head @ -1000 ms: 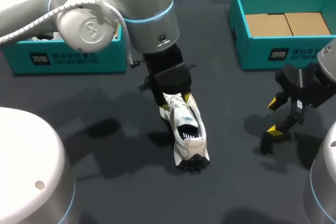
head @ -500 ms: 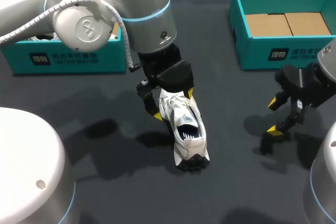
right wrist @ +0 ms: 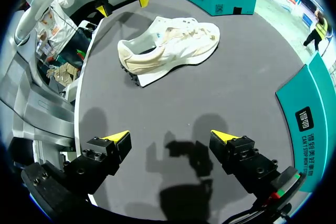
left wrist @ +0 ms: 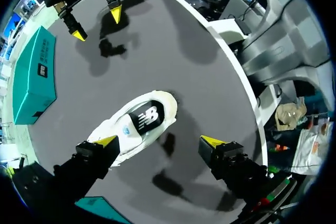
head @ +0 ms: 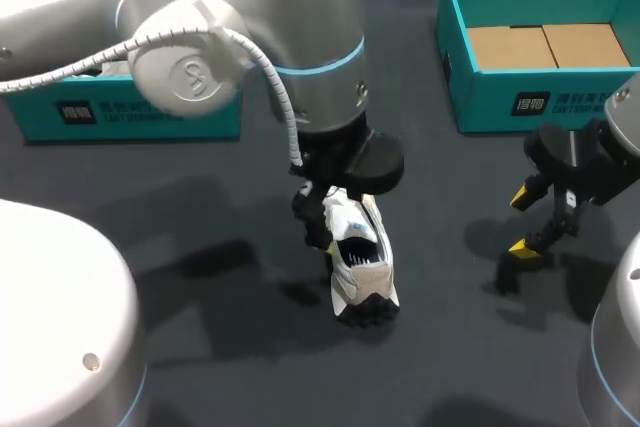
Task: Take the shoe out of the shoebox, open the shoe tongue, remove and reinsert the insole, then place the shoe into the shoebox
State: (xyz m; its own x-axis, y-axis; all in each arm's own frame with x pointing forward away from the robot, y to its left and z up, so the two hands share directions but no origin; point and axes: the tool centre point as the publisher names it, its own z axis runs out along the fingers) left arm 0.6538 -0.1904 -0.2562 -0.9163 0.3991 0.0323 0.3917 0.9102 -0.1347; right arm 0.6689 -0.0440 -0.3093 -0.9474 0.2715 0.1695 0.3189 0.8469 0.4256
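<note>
White sneaker (head: 362, 262) out on the dark table (head: 450, 357), well apart from the open teal shoebox (head: 500, 102).
Upright on its sole, heel toward the table's near edge. Left gripper (left wrist: 160, 141) spread wide above the middle of the sneaker, one yellow tip over it, the other over bare table, clasping nothing; contact impossible to tell. Right gripper (head: 522, 222) likewise wide open and empty, hanging over the table well off to the sneaker's side.

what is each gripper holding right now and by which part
Nothing. The left gripper stands open over the shoe; the right gripper is open, away from it.
</note>
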